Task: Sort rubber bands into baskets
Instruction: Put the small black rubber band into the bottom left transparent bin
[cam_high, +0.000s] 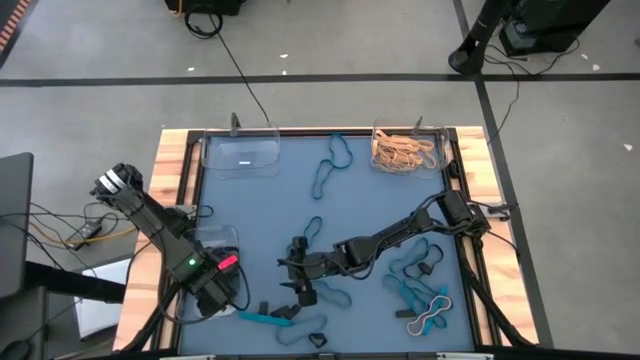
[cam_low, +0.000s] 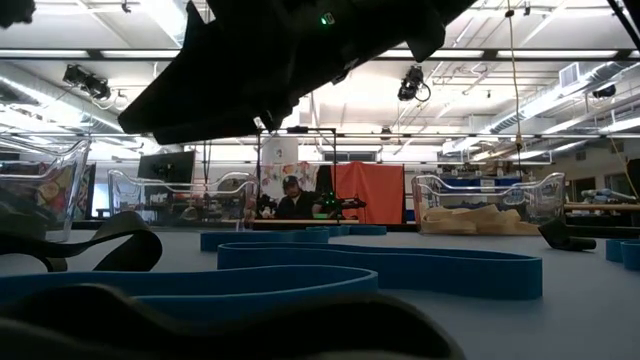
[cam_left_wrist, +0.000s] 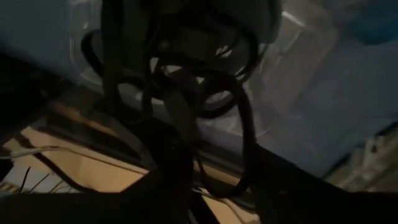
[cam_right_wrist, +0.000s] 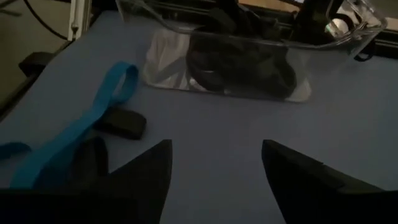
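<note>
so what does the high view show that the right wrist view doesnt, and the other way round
Only the high view: the whole table, the left gripper over the near-left basket, the basket of tan bands, the empty basket, and loose bands at the table's right.

Only the right wrist view: the right gripper is open with nothing between its fingers, and black bands lie piled in the basket.

Both: the blue mat, that near-left basket, and a teal band beside it.
</note>
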